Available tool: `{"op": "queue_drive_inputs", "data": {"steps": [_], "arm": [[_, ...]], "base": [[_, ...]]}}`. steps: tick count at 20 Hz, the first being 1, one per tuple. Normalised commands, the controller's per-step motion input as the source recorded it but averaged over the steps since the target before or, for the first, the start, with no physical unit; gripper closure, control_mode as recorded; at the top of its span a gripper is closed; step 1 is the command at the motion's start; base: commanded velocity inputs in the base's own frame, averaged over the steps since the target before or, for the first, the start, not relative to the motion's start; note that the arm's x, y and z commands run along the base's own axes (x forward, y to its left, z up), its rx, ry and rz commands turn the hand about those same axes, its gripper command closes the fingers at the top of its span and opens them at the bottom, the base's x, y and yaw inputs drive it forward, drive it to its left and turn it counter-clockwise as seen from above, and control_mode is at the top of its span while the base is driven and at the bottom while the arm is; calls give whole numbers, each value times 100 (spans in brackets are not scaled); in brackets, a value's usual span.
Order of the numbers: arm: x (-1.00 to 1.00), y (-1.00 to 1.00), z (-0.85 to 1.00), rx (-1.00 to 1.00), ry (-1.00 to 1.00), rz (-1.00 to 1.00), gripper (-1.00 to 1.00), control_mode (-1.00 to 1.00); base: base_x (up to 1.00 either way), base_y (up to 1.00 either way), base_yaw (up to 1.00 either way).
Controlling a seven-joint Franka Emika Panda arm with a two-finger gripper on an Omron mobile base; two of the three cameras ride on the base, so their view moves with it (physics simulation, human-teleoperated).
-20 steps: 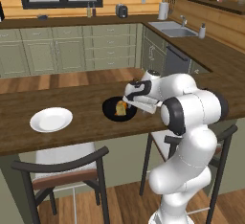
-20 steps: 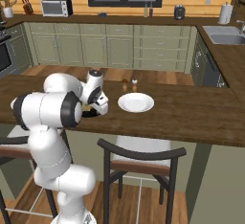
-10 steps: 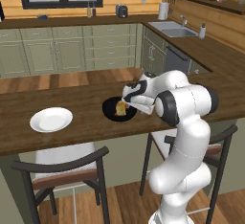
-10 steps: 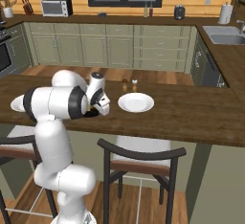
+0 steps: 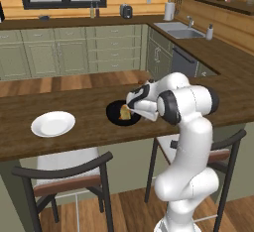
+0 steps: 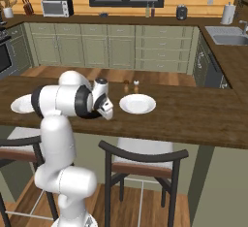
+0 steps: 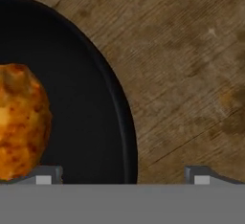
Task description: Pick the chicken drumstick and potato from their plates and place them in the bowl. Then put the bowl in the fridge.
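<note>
My gripper [image 7: 122, 173] hangs low over the wooden counter [image 7: 191, 65], its jaws spread wide and straddling the rim of the black bowl [image 7: 91, 113], which sits near the counter's front edge. The chicken drumstick [image 7: 21, 120] lies inside the bowl. I judge I am at the bowl-lifting step; next I must close on the rim firmly. I cannot make out the potato.

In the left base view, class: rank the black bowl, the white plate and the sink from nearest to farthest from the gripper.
1. Bowl, right under the gripper.
2. Plate, further left along the counter.
3. Sink, far back right.
</note>
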Motion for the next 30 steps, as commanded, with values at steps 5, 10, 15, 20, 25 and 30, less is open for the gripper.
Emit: {"op": "queue_drive_inputs", "data": {"steps": [5, 10, 15, 20, 25, 30], "arm": [[9, 0, -21, 0, 0, 0, -100, -100], [5, 10, -4, 0, 0, 0, 100, -100], [0, 16, -12, 0, 0, 0, 100, -100], [-4, 10, -11, 1, -3, -1, 100, -100], [-21, 1, 2, 2, -2, -32, 100, -100], [-39, 14, 69, 8, -20, -49, 100, -100]], "base": [[0, 0, 0], [0, 0, 0], [0, 0, 0], [0, 0, 0], [0, 0, 0], [0, 0, 0]]}}
